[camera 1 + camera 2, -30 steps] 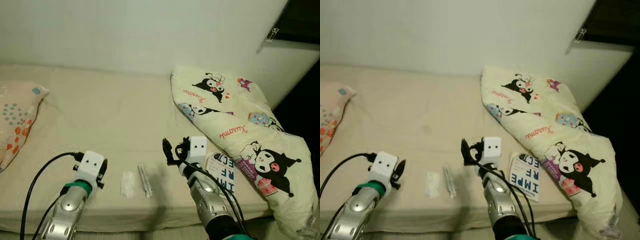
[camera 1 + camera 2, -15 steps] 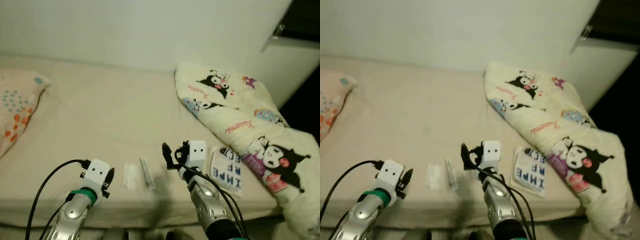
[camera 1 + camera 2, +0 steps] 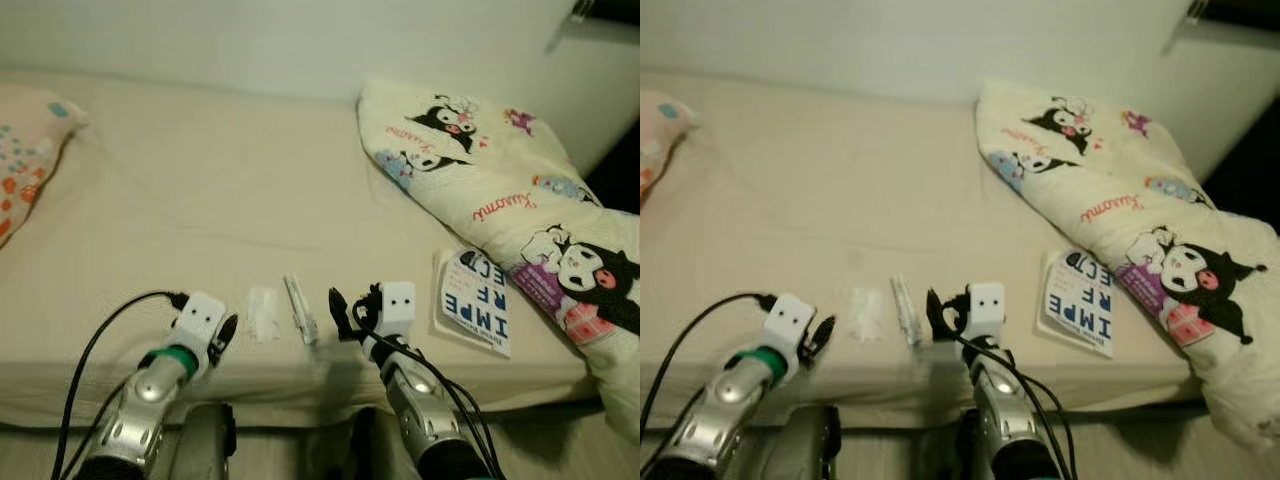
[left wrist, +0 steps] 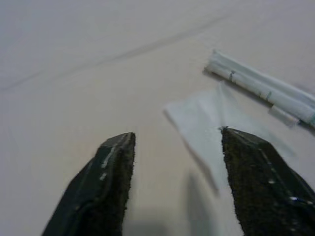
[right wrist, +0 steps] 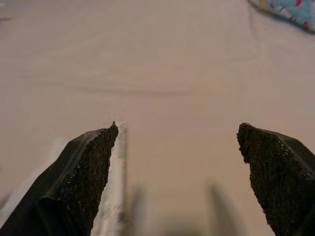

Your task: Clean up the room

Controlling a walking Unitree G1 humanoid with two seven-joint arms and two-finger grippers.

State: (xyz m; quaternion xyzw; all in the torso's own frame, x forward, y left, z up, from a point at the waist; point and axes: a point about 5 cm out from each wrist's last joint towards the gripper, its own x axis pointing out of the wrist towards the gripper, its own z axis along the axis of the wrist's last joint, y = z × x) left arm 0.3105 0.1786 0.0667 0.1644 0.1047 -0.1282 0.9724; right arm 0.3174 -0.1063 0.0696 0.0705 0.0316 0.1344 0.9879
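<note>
Cream bed point(image 3: 200, 200) has drawn nearer — the clear wrapper point(image 3: 264, 313) and paper tube point(image 3: 300, 308) beside it lie between left hand point(image 3: 226, 334) and right hand point(image 3: 340, 312), both gaping, empty — pickup looks imminent.

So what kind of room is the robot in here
Most likely a bedroom. A bed with a beige sheet runs along a plain wall, a patterned pillow lies at one end, and a cartoon-print quilt is bundled at the other.
</note>
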